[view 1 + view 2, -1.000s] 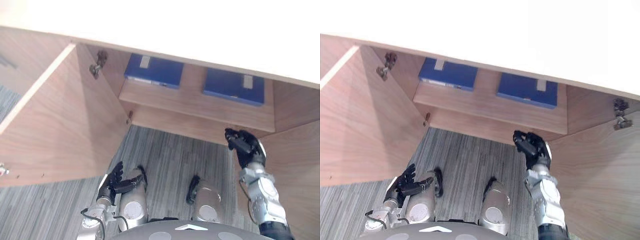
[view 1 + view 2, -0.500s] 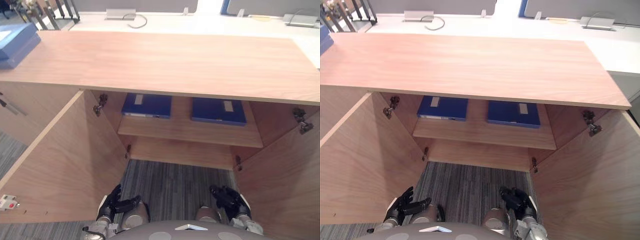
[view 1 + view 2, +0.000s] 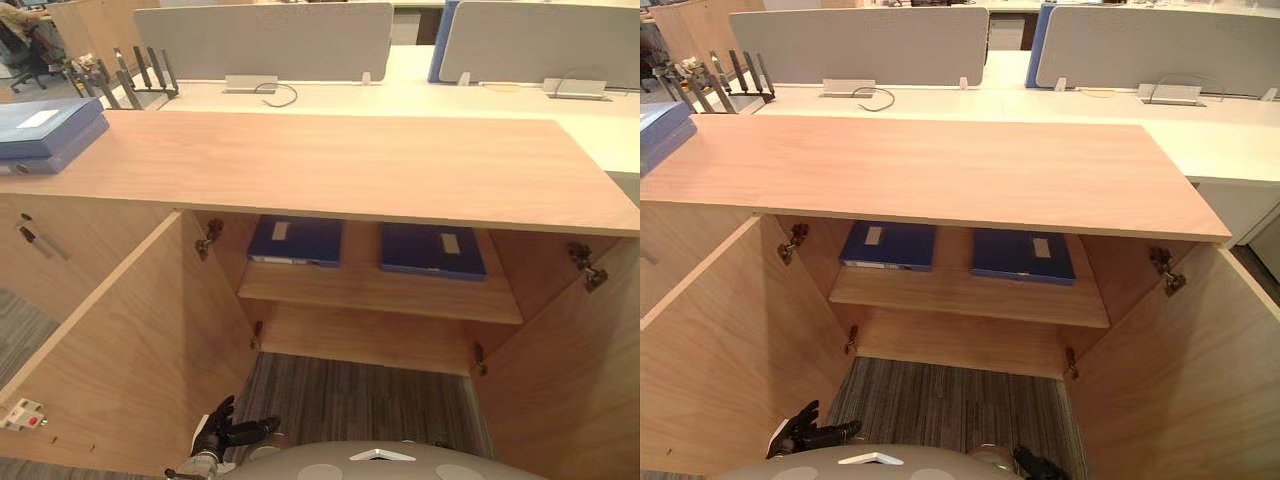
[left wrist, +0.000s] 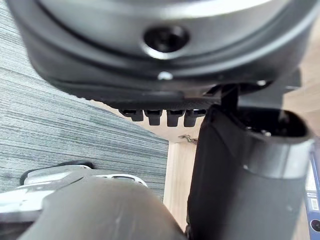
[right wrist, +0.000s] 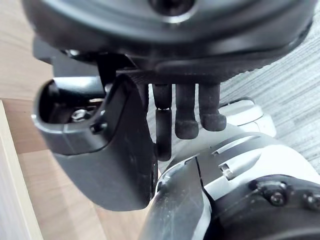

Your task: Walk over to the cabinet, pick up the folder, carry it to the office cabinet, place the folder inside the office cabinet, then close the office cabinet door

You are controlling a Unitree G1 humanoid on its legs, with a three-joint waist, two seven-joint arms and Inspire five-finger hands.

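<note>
Left arm: lowered at the robot's side. The left hand (image 3: 222, 433) hangs low over the carpet (image 3: 370, 405), with its fingers (image 4: 160, 116) loosely spread and its thumb (image 4: 240, 175) standing apart. The hand is released and grasps nothing.

Right arm: also lowered. The right hand (image 3: 1038, 464) is seen at the bottom edge of the right eye view. In its own wrist view the fingers (image 5: 186, 117) hang straight in a row beside the thumb (image 5: 100, 145), with nothing between them. The hand is slack and empty.

Task item: neither hand carries a folder. Ahead of and well above both hands, the office cabinet (image 3: 330, 165) is open. Two blue folders lie flat on its shelf (image 3: 380, 297). The first folder (image 3: 295, 240) lies ahead of the left hand and the second folder (image 3: 432, 250) ahead of the right hand. They lie side by side with a gap between them. Two more folders (image 3: 45, 133), paler blue, rest stacked on the neighbouring cabinet top, far outward of the left hand and higher.

Surroundings: the left door (image 3: 130, 350) is swung out just outward of the left hand, near it but not touching. The right door (image 3: 570, 370) is swung out on the outer side of the right hand. Both doors are fully open. Beyond the cabinet top is a white desk with grey divider screens (image 3: 265, 40).
</note>
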